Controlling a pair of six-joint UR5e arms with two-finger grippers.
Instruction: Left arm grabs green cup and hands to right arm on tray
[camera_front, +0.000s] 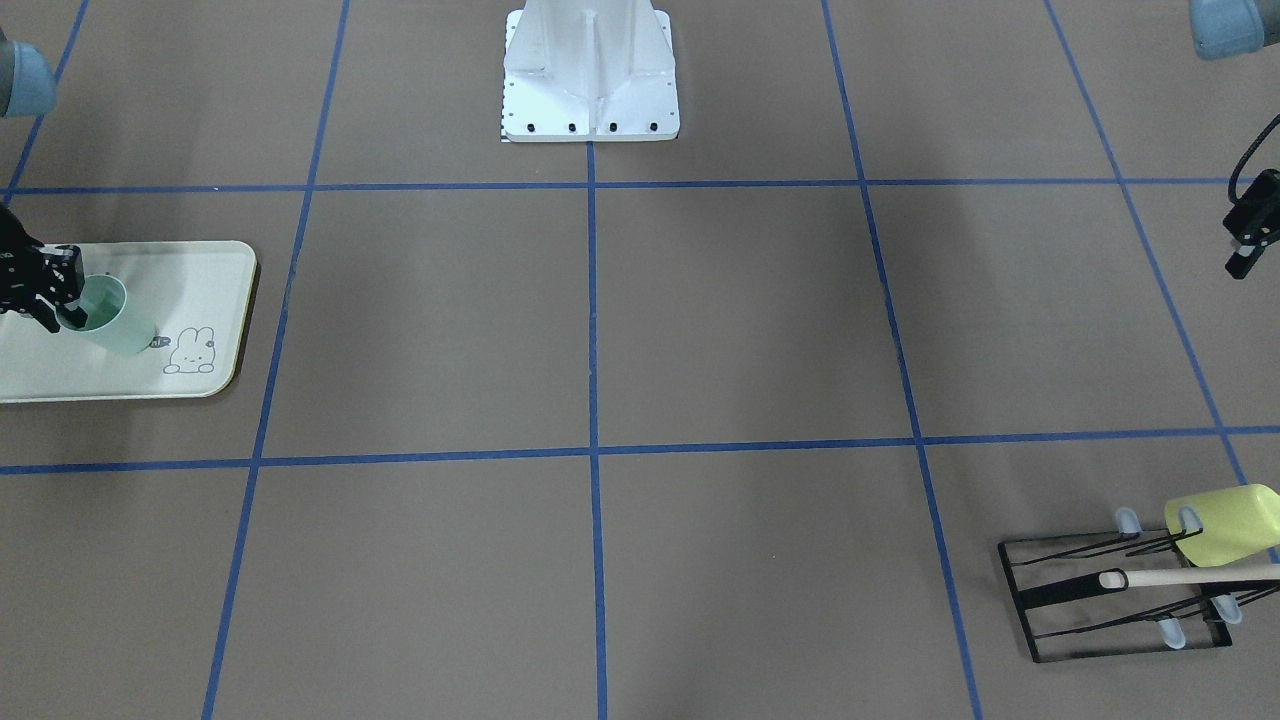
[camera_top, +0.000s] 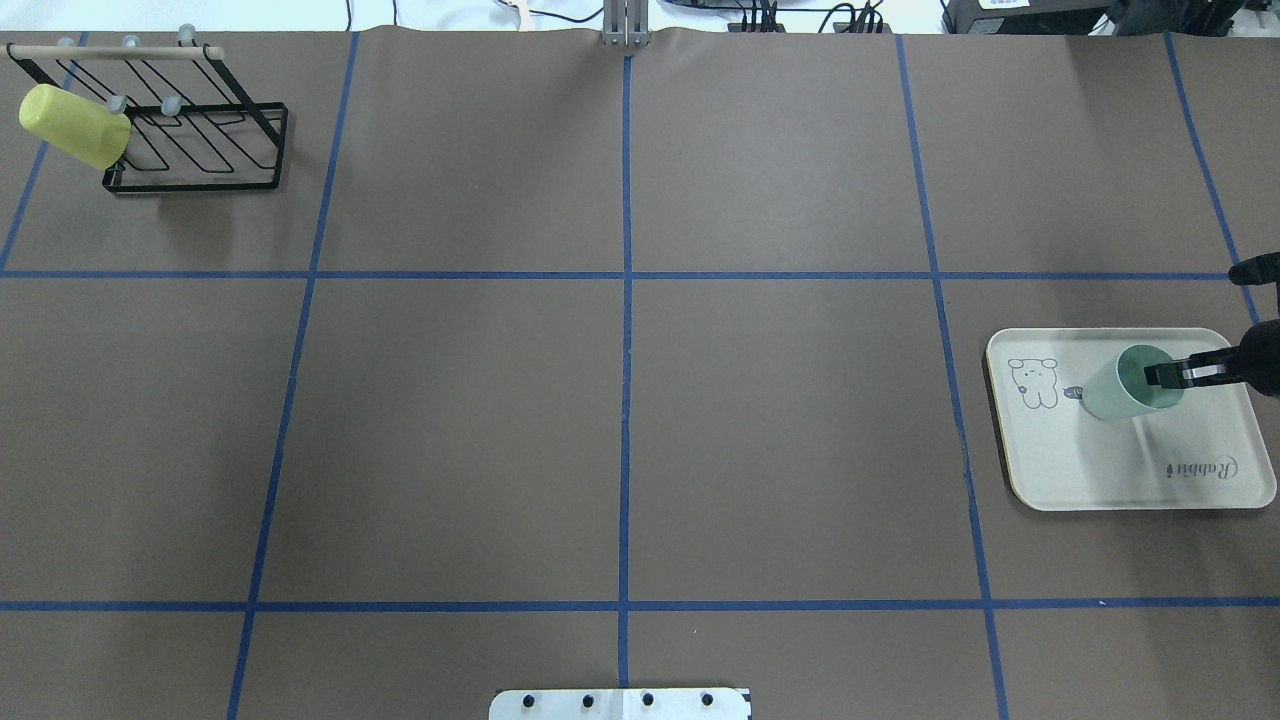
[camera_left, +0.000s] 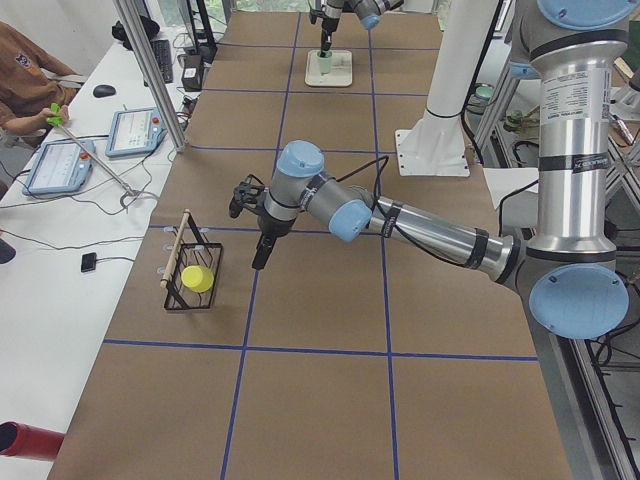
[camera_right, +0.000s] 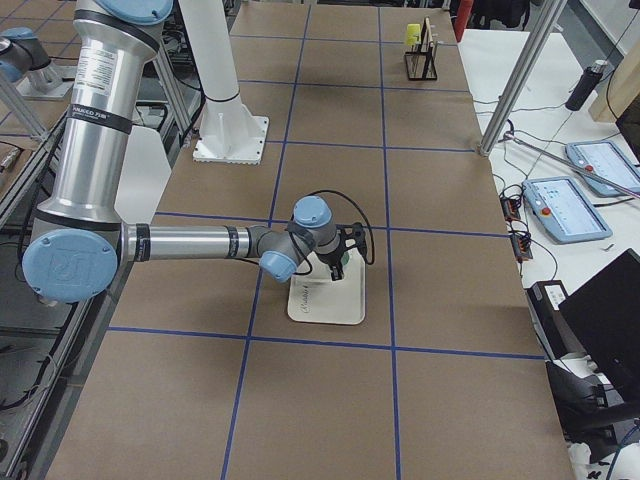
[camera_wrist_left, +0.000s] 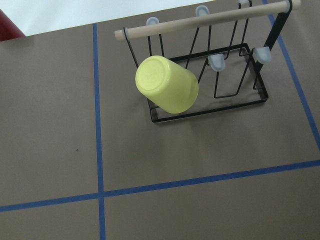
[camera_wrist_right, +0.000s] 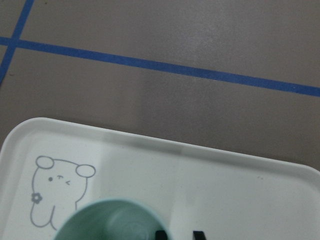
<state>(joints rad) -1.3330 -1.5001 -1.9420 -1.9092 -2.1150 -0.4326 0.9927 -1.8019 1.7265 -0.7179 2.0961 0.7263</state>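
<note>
Green cup (camera_top: 1115, 395) on tray (camera_top: 1100, 480), rim between right gripper's opening fingers

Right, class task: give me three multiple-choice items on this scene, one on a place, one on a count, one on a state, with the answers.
1. Where is the yellow cup?
A. on the table
B. on the rack
C. on the floor

2. How many cups show?
A. one
B. two
C. three

3. What does the right gripper hold?
A. nothing
B. the yellow cup
C. the green cup

Answers:
1 B, it hangs tilted on a rack peg.
2 B, one yellow and one green.
3 A, its fingers have let go of the green cup's rim.
</note>
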